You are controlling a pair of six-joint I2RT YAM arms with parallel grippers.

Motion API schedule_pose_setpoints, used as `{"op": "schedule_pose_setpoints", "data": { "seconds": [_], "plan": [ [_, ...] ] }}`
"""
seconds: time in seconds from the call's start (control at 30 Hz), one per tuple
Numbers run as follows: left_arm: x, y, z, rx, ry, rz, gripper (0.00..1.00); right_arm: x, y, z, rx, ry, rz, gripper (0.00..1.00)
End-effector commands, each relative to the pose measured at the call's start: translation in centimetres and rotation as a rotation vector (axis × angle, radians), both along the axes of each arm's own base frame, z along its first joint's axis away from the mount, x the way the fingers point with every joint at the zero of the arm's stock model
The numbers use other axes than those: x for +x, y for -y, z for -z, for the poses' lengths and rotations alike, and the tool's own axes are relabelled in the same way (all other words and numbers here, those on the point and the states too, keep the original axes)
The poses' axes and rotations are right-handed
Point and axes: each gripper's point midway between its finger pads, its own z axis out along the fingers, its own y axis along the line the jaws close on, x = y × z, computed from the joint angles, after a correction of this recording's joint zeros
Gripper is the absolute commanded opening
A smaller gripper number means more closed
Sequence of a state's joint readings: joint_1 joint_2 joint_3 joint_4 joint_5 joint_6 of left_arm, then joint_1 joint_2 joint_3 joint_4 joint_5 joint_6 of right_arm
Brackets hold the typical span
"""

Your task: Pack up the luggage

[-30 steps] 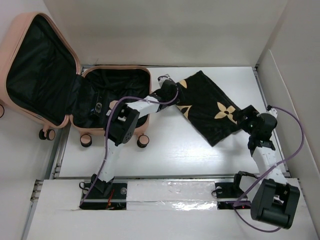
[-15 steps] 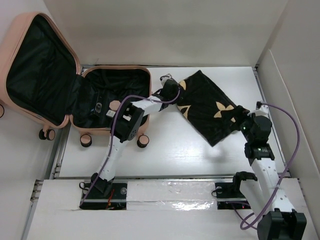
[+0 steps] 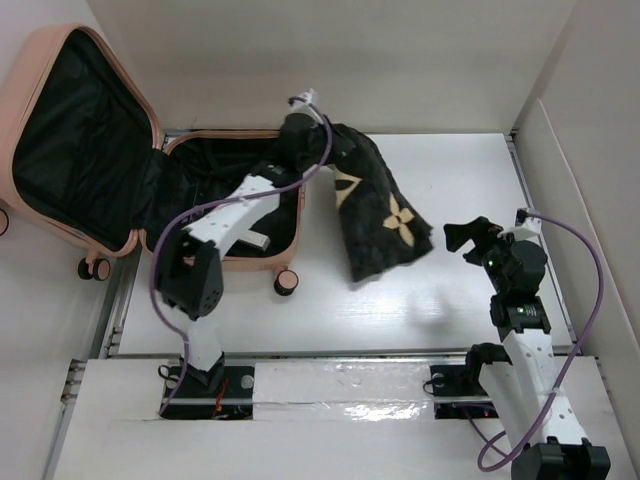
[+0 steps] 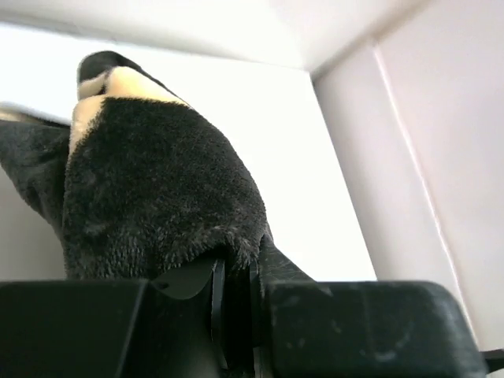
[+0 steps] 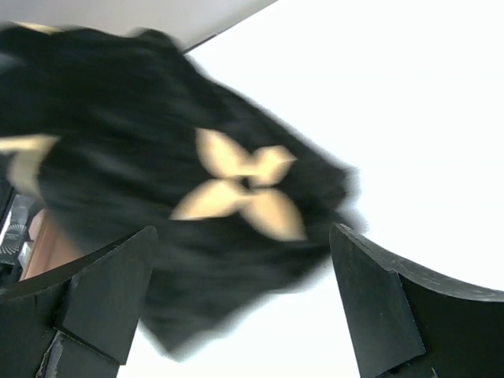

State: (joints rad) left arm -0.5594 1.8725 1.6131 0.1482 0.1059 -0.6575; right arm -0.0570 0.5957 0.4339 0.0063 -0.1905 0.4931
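Left gripper [image 3: 302,128] clamped on cloth [image 3: 375,215] at surface's far edge; right gripper [image 3: 468,238] wide, empty. Could snag luggage [image 3: 152,128] rim, slip.

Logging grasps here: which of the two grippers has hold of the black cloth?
The left gripper, shut on the black cloth's raised end; the right gripper stands open, apart from the cloth.

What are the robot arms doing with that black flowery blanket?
They are packing the pink luggage, which lies open at the left of the table. The left claw is pinched shut on one end of the black cloth with gold flowers and holds it up by the open case, the rest trailing down. The right claw is wide open off to the side, holding nothing.
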Motion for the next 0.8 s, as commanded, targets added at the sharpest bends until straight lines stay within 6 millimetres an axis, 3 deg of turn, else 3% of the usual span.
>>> {"op": "schedule_pose_setpoints", "data": {
  "seconds": [0.0, 0.07, 0.1, 0.13, 0.17, 0.2, 0.3, 0.33, 0.4, 0.43, 0.53, 0.7, 0.77],
  "plan": [
    [0.8, -8.2, -4.9, -0.005, 0.105, -0.121, 0.00, -0.1, -0.4, -0.6, -0.021, 0.039, -0.021, 0.96],
    [0.1, -12.1, -5.1, -0.002, 0.103, -0.178, 0.00, -0.1, -0.4, -0.4, -0.024, 0.033, -0.028, 0.96],
    [0.8, -15.8, -4.9, 0.004, 0.097, -0.250, 0.00, -0.1, -0.5, -0.5, -0.025, 0.041, -0.034, 0.96],
    [0.8, -17.7, -4.5, 0.003, 0.086, -0.277, 0.00, 0.0, -0.6, -0.2, -0.025, 0.037, -0.037, 0.96],
    [0.2, -19.9, -3.5, 0.006, 0.063, -0.310, 0.00, 0.0, -0.6, -0.1, -0.024, 0.034, -0.040, 0.96],
    [0.6, -23.9, -2.8, 0.000, 0.043, -0.388, 0.00, 0.0, -1.0, -0.1, -0.028, 0.032, -0.058, 0.96],
    [-0.4, -29.3, 0.0, -0.021, -0.019, -0.468, 0.00, -0.1, -1.1, 0.1, -0.033, 0.030, -0.065, 0.96],
    [-0.4, -33.1, 0.8, -0.024, -0.034, -0.541, 0.00, -0.2, -1.1, 0.1, -0.033, 0.032, -0.065, 0.96],
    [-1.0, -35.7, 2.6, -0.029, -0.084, -0.573, 0.00, -0.3, -1.2, 0.1, -0.033, 0.038, -0.072, 0.96],
    [-1.4, -38.4, 3.1, -0.023, -0.096, -0.624, 0.00, -0.4, -1.2, 0.1, -0.034, 0.040, -0.074, 0.96],
    [-2.2, -41.8, 4.9, -0.001, -0.143, -0.727, 0.00, -0.5, -1.3, 0.1, -0.034, 0.044, -0.075, 0.96],
    [-4.0, -45.2, 8.4, 0.107, -0.244, -0.874, 0.00, -0.5, -1.5, 0.0, -0.035, 0.044, -0.091, 0.96],
    [-4.9, -46.6, 8.8, 0.147, -0.256, -0.935, 0.00, -0.5, -1.6, 0.0, -0.034, 0.044, -0.096, 0.96]
  ]
}}
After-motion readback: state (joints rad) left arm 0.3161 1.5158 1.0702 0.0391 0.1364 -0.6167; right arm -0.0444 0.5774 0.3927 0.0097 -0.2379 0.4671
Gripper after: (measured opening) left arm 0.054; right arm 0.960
